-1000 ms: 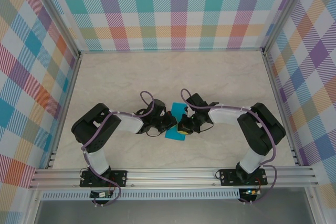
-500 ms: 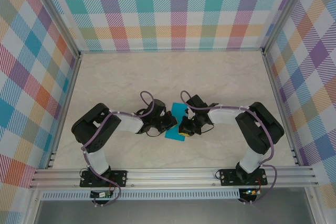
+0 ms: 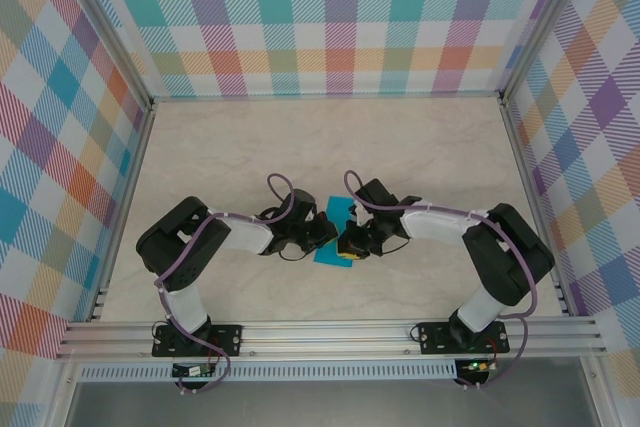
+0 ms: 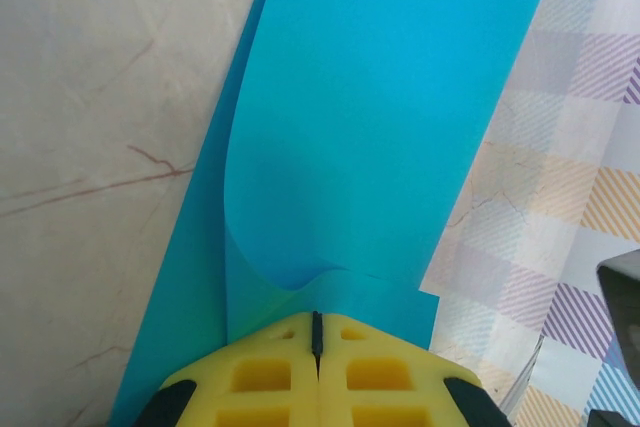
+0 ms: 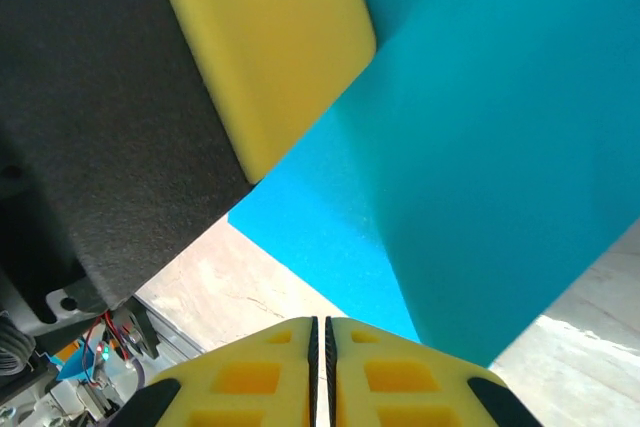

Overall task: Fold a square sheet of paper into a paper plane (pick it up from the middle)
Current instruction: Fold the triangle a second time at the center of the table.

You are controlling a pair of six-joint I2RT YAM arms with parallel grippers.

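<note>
The square sheet of paper (image 3: 337,210) is teal-blue and lies mid-table between the two grippers. My left gripper (image 3: 325,237) is shut on the sheet's left edge (image 4: 317,322). From that pinch the paper (image 4: 380,97) curls up in a raised flap, with a flat layer on the table under it. My right gripper (image 3: 347,243) comes in from the right, close to the left one. Its jaws (image 5: 320,332) stand together with only a hairline gap and nothing between them. The paper (image 5: 480,147) rises just ahead of them, its lower corner by the right finger. The left gripper's yellow finger (image 5: 270,57) looms at upper left.
The marble-look tabletop (image 3: 300,137) is walled by plaid panels on three sides (image 3: 320,17). An aluminium rail (image 3: 330,332) with both arm bases runs along the near edge. The two wrists almost touch over the paper.
My right gripper has edged left towards the left gripper and covers more of the paper. The left gripper keeps its hold and has not moved.
</note>
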